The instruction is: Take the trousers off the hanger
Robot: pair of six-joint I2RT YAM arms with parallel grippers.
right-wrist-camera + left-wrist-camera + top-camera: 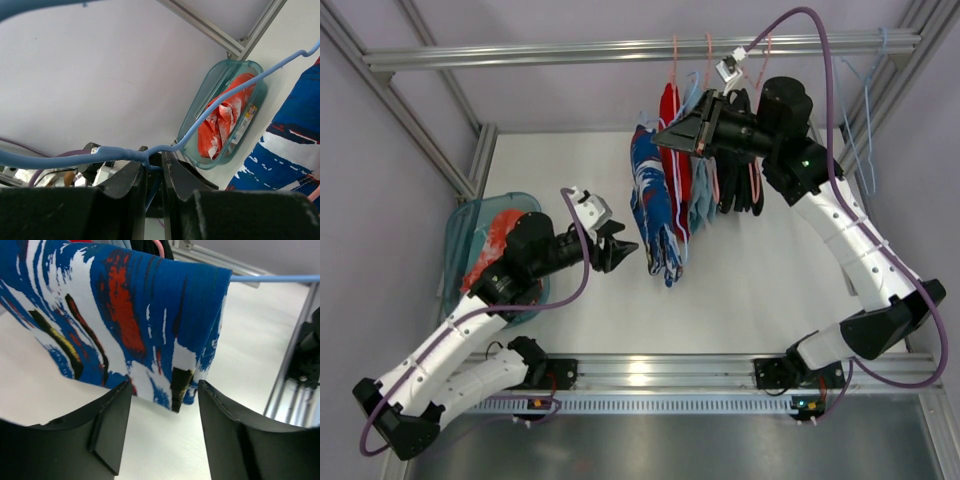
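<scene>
Your right gripper is pinched shut on the hanger, gripping the blue wire at its twisted neck. The trousers hang folded over the hanger's bar between the two arms, just beside a red garment. Your left gripper is partly open and holds nothing. Its jaws are still short of the lower hem, and they do not touch the cloth.

The main risk is a shallow bite. If you close this low, you may catch only the hem's edge or a single layer, and the soft fabric can slip out as you pull. A second risk is the thin wire: it gives the right jaws little to hold, so a hard tug can twist or drag the hanger in the grip. Pull along the bar toward its free end — a straight downward pull just loads the wire. Watch the neighbouring garment too, since a sideways sweep may snag it. If the trousers come free suddenly, they may drop onto the table.
</scene>
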